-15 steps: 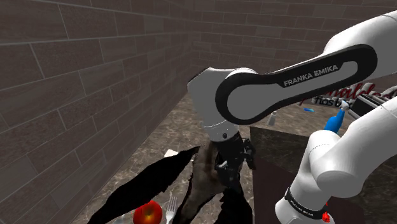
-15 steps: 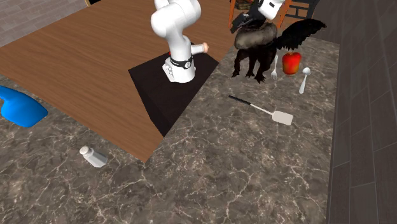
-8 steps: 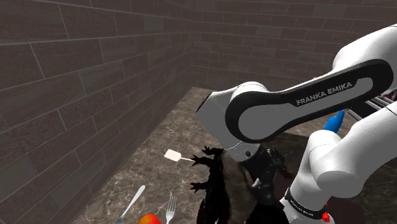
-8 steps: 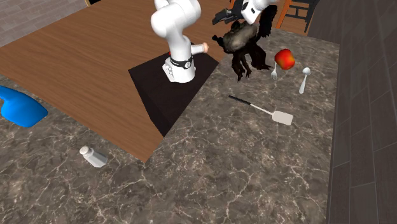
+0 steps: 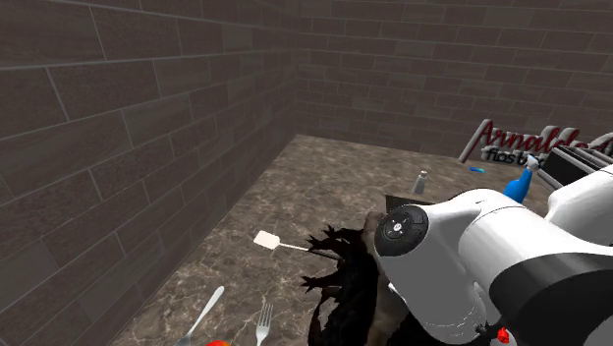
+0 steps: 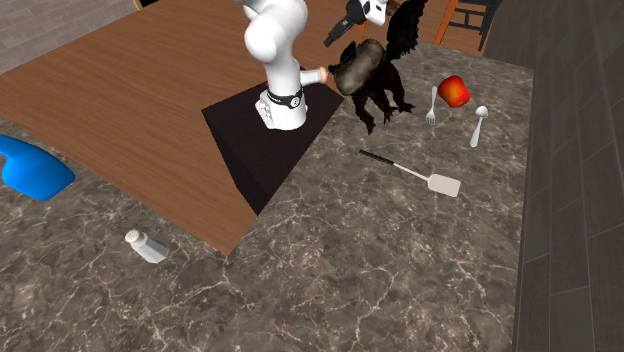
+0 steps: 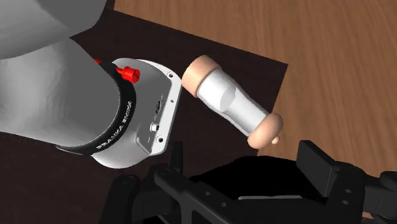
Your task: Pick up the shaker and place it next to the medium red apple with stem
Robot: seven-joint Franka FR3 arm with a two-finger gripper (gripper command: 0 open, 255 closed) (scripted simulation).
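Marbled bench (image 6: 400, 290) is carrying the shaker (image 6: 147, 246), sitting well apart from the red apple (image 6: 455, 91); my gripper (image 7: 244, 156) is hovering above the stand (image 6: 250, 150), fingers standing apart, clasping nothing.

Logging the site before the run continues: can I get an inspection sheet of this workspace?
Surface: dark marbled counter around a brown planked area.
Job's things: shaker on the counter, far from the arm; red apple beside the fork.
Clutter: spoon, spatula, blue spray bottle, dark jagged shape by the arm.
Grippers: tool raised near the black stand, well away from the shaker.
Cables: nothing seen.
Surroundings: brick walls, lettered sign.
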